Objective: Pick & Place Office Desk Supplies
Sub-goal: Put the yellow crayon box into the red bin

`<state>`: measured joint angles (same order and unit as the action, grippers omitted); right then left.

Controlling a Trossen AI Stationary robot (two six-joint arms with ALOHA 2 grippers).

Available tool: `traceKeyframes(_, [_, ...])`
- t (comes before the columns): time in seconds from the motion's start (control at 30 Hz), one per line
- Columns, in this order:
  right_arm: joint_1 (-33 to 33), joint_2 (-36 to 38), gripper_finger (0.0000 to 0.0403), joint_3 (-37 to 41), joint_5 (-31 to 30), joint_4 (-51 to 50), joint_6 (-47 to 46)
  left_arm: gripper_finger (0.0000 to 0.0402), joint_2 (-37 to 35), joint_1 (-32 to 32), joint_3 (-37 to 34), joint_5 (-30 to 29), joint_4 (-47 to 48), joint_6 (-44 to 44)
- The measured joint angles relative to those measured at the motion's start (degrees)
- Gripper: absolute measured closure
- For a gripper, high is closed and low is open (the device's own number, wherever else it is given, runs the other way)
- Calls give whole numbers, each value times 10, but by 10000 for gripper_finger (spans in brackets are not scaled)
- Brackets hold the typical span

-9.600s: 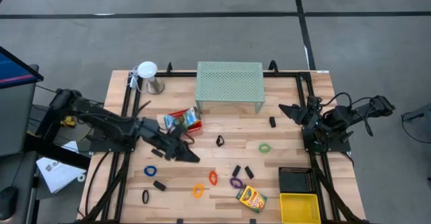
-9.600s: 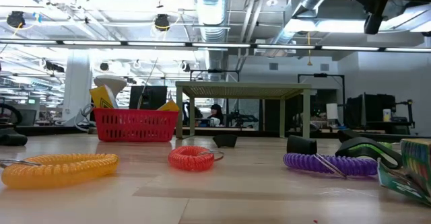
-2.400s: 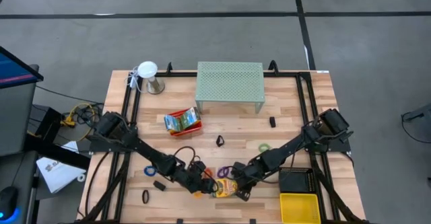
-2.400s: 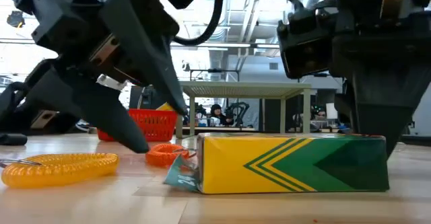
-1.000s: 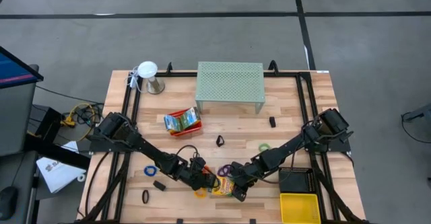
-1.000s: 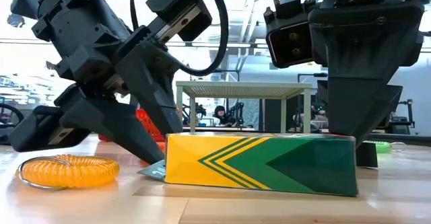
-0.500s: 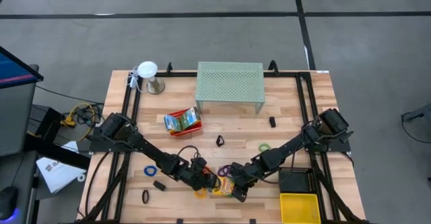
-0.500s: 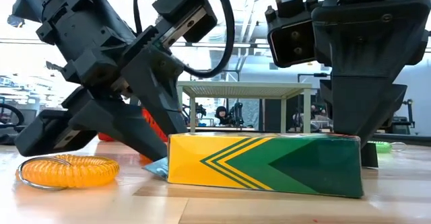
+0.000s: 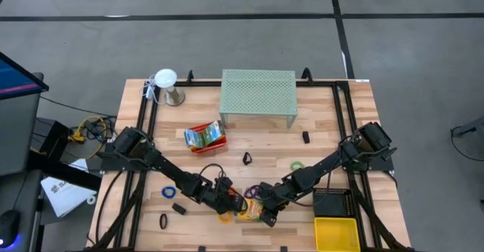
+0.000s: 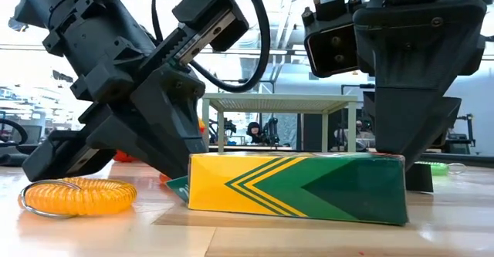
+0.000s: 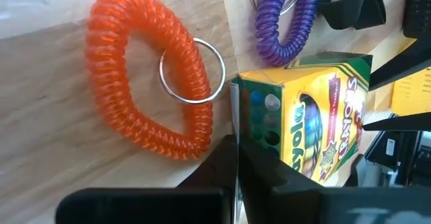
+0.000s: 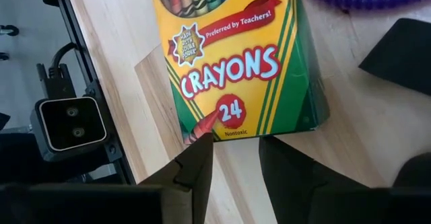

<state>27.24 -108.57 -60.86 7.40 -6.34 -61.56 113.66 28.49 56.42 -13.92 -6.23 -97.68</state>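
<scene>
In the lower centre of the high view we are meeting at the yellow-and-green cardboard crayon box (image 9: 252,209), which is lying flat on the wooden table (image 9: 325,142). Our left gripper (image 9: 233,203) is pressing in at its left end and our right gripper (image 9: 265,209) at its right end; the left fingers are shut and the right fingers are partly open. Just beside the box are lying an orange coiled elastic loop (image 11: 151,89) and a purple coiled loop (image 11: 288,19). Farther up the frame is standing the mint-green mesh shelf (image 9: 258,97).
</scene>
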Motion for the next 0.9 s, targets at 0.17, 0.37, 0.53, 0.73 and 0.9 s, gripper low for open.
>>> traceKeyframes(0.17, [9, 0, 285, 0, -16, 4, -8, 401, -40, -7, -4, -30, 44, 34])
traceKeyframes(0.37, [21, 0, 285, 0, -37, 11, -20, 401, -113, -12, -2, -32, 93, 65])
traceKeyframes(0.53, [28, 0, 285, 0, -50, 25, -27, 401, -166, -26, -2, -26, 96, 96])
traceKeyframes(0.73, [33, 1, 285, 0, -60, 27, -33, 401, -208, -51, -2, -6, 98, 143])
traceKeyframes(0.9, [37, 1, 285, 0, -60, 30, -35, 401, -251, -73, -2, 3, 117, 169])
